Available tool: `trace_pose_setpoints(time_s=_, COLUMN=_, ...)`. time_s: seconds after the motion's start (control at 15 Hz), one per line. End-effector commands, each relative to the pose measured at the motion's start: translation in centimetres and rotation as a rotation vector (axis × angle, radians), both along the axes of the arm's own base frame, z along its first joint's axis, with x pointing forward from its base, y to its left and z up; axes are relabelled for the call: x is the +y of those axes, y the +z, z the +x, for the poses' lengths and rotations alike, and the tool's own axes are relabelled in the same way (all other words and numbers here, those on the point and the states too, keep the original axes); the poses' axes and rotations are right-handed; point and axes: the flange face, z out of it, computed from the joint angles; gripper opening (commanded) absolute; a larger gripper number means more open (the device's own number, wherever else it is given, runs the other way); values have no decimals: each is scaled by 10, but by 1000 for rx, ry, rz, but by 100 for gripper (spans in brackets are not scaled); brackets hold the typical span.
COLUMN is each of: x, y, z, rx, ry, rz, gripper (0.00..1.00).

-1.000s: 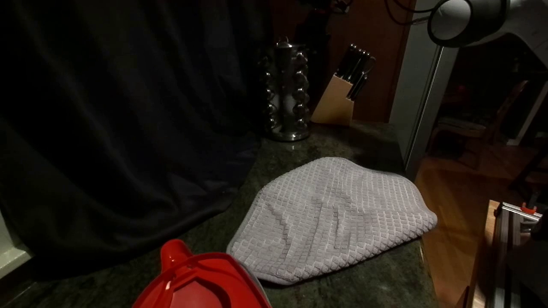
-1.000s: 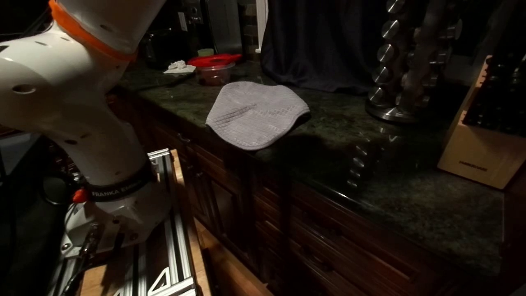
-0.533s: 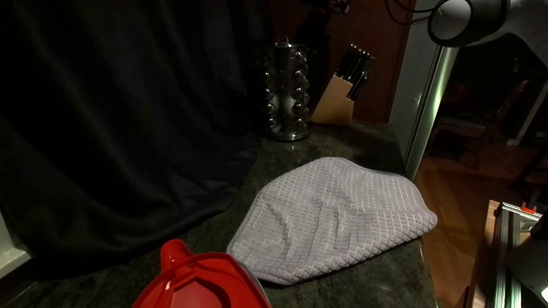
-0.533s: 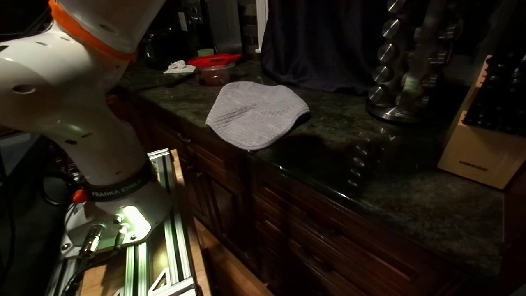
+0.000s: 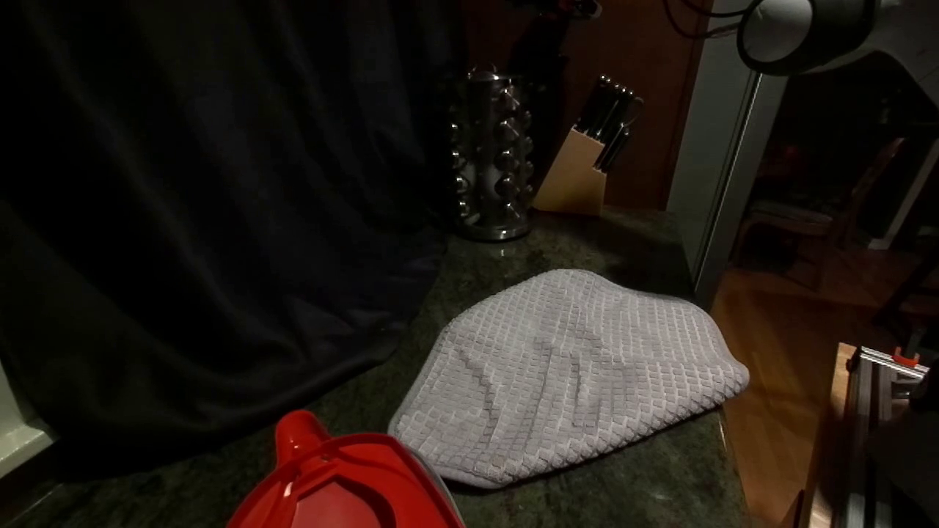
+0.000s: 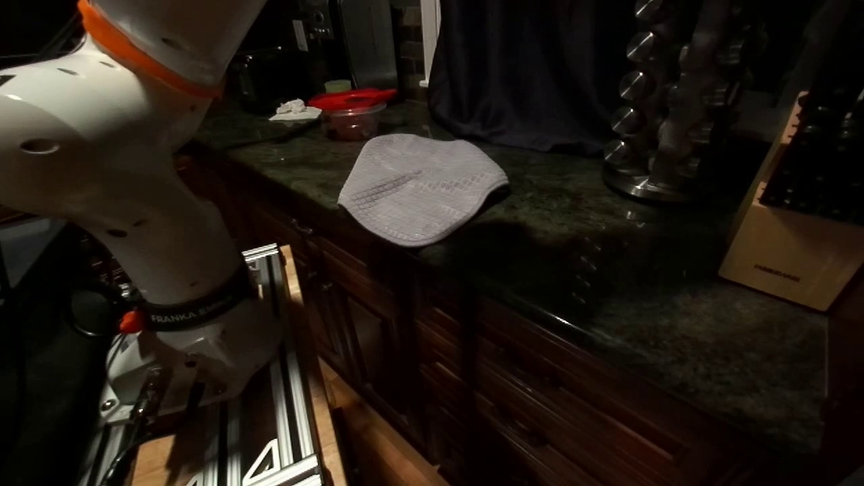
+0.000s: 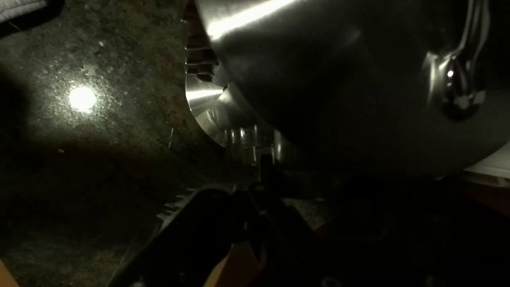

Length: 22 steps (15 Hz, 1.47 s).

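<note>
A metal spice rack [image 5: 495, 231] with several round-capped jars stands on the dark counter, in both exterior views. Its shiny round top [image 7: 318, 103] with a wire handle fills the upper right of the wrist view. My gripper [image 7: 237, 193] is right beside the rack, its dark fingers down among the jars at the rack's edge. Shadow hides whether they touch or hold a jar, and how far apart they stand. In an exterior view only a dark shape behind the rack shows the hand. A wooden knife block [image 5: 568, 183] stands close by.
A grey textured towel [image 5: 565, 367] lies crumpled on the counter, reaching its edge. A red-lidded container [image 6: 351, 104] sits past it, near a crumpled white paper [image 6: 293, 110]. A dark curtain [image 5: 220, 220] hangs along the back. The robot's base [image 6: 196, 358] stands before the cabinets.
The spice rack has turned slightly, its jars shifted around. The arm has moved a little. A bright light on the robot's base half a second ago is gone. Towel and container stay put.
</note>
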Motion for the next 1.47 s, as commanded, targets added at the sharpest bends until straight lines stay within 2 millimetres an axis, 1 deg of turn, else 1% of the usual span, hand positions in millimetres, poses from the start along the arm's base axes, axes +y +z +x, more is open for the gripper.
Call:
trace_pose_setpoints(time_s=0.0, x=6, y=20, z=-11, rx=17, ry=-99, rz=31, gripper=25)
trace_pose_setpoints(time_s=0.27, x=11, y=23, z=-17, rx=46, ry=-163, rz=63, gripper=25)
trace_pose_setpoints(time_s=0.4, x=11, y=18, z=-18, rx=60, ry=-176, rz=65, gripper=25)
trace_pose_setpoints(time_s=0.53, x=7, y=9, z=-17, rx=56, ry=-137, rz=64, gripper=25)
trace_pose_setpoints(time_s=0.67, x=7, y=3, z=-14, rx=28, ry=-59, rz=42, gripper=25)
trace_pose_setpoints(time_s=1.0, x=3, y=-6, z=-11, rx=-35, ry=21, rz=37, gripper=25)
trace_pose_setpoints(time_s=1.27, x=-10, y=-4, z=-13, rx=-78, ry=39, rz=10, gripper=25)
trace_pose_setpoints(time_s=1.4, x=-12, y=-3, z=-14, rx=-93, ry=51, rz=-2, gripper=25)
